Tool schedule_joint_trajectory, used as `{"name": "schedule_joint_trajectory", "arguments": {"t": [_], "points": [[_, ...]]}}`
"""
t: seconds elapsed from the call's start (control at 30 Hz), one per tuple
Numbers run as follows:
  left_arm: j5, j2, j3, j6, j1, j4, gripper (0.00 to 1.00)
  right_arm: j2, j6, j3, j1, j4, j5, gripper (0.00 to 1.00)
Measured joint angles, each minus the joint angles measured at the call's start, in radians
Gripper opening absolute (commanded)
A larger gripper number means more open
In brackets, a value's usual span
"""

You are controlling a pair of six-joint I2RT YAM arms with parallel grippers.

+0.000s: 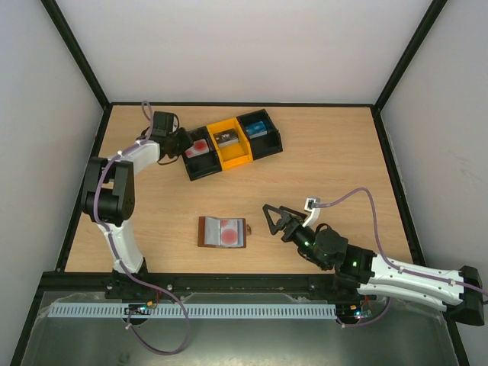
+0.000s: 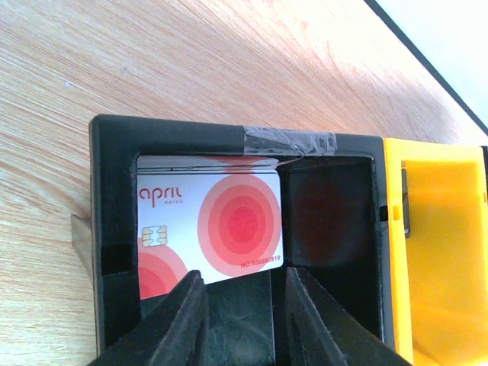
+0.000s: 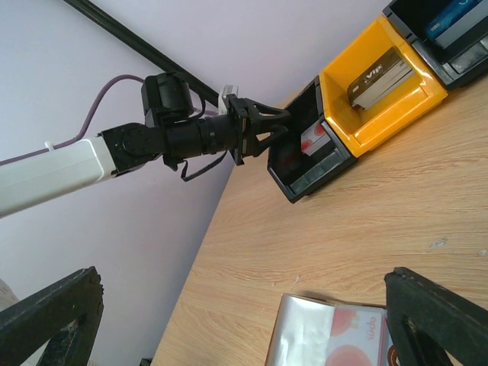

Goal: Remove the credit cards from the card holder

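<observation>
The brown card holder [image 1: 223, 232] lies open on the table with a whitish, red-marked credit card [image 1: 229, 233] in its clear sleeve. It also shows at the bottom of the right wrist view, card holder [image 3: 320, 335] and its card [image 3: 358, 341]. A second whitish credit card [image 2: 221, 221] with red rings lies in the left black compartment of the tray [image 2: 191, 130]. My left gripper [image 2: 245, 278] hovers over that compartment [image 1: 204, 175], jaws apart, nothing between them. My right gripper [image 1: 268, 217] stands wide open just right of the card holder.
The tray's yellow middle compartment [image 1: 236, 160] holds a grey card [image 3: 377, 76]. Its right black compartment holds a blue card [image 1: 257, 130]. Clear tape [image 2: 290, 141] sits on the tray's far rim. Black frame posts and walls border the table.
</observation>
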Motion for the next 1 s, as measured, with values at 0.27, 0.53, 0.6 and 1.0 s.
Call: {"name": "schedule_joint_trajectory", "arguments": {"t": [0.27, 0.53, 0.6, 1.0], "points": [[0.011, -0.019, 0.042, -0.003, 0.017, -0.041, 0.58, -0.005, 0.044, 0.0, 0.0, -0.022, 0.002, 0.98], [0.05, -0.151, 0.052, 0.013, 0.027, -0.09, 1.0, -0.019, 0.085, -0.005, 0.0, -0.072, 0.035, 0.98], [0.07, -0.206, 0.04, 0.016, 0.029, -0.099, 1.0, -0.046, 0.091, -0.017, 0.0, -0.091, 0.049, 0.98], [0.171, -0.6, -0.319, 0.056, 0.005, -0.128, 1.0, -0.238, 0.181, -0.09, 0.0, -0.26, 0.09, 0.99]]}}
